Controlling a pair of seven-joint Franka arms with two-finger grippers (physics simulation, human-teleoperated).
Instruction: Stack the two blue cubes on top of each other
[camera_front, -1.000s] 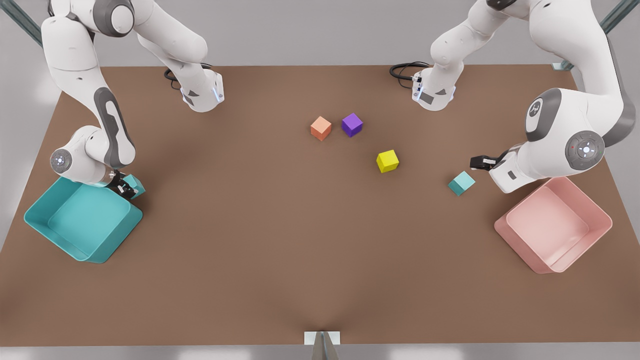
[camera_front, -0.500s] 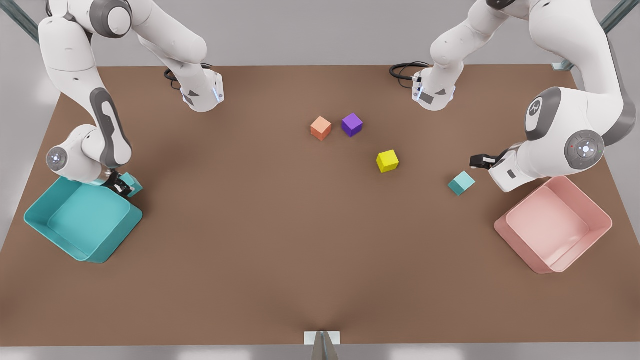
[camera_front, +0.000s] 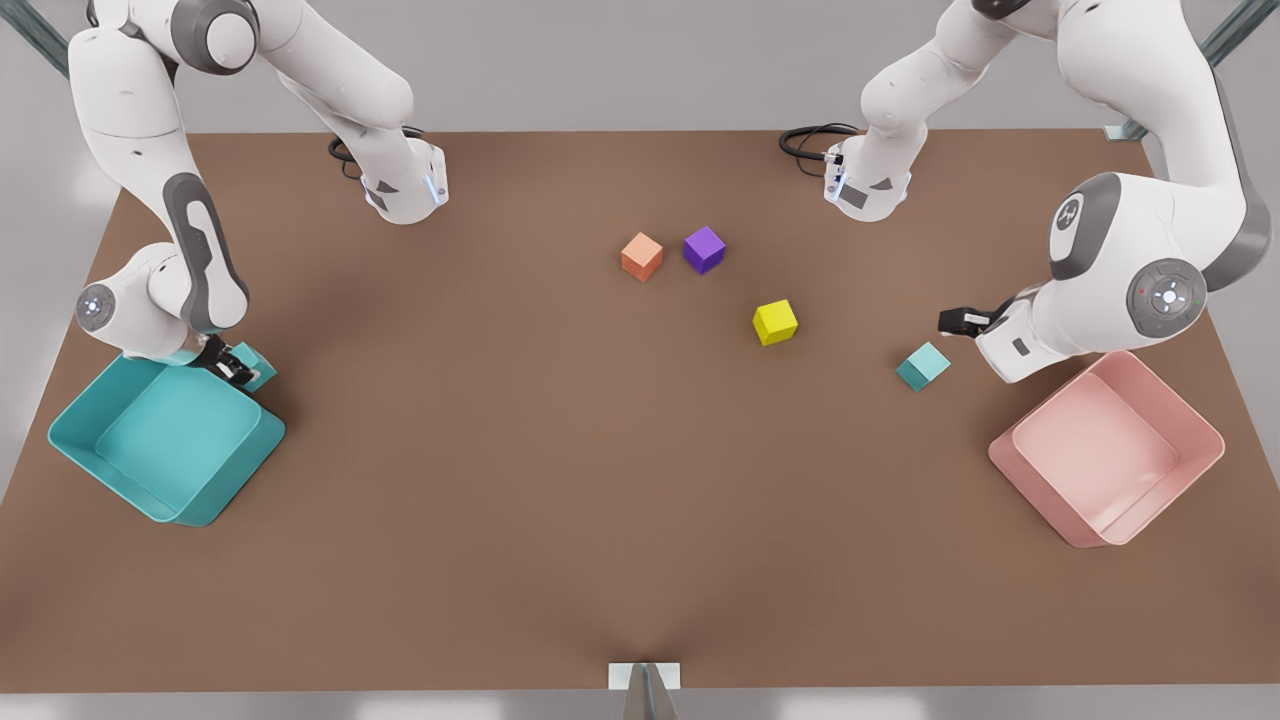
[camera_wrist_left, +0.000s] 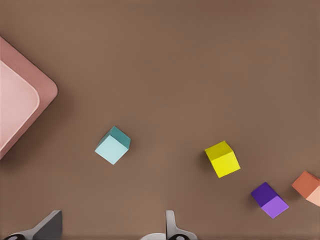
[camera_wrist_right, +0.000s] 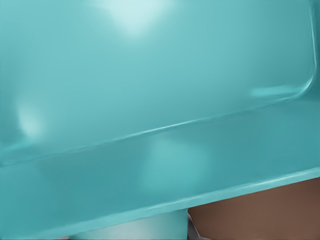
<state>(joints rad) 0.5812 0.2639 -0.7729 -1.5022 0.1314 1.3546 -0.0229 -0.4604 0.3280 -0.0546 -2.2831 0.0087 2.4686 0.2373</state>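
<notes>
Lifted slightly farther: right gripper (camera_front: 232, 366) clamping one blue cube (camera_front: 258, 362) beside teal tray (camera_front: 160, 500). Left gripper (camera_front: 958, 321) wide apart, waiting near other blue cube (camera_front: 923, 365).

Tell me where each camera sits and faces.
Front view: high, opposite the arm bases, looking down on the table; both arms show.
Left wrist view: front view's right arm, above the loose blue cube and pink tray; the open left gripper shows.
Right wrist view: close over the teal tray; the right gripper holds the other blue cube.
Shared: the loose blue cube, front and left wrist.
</notes>
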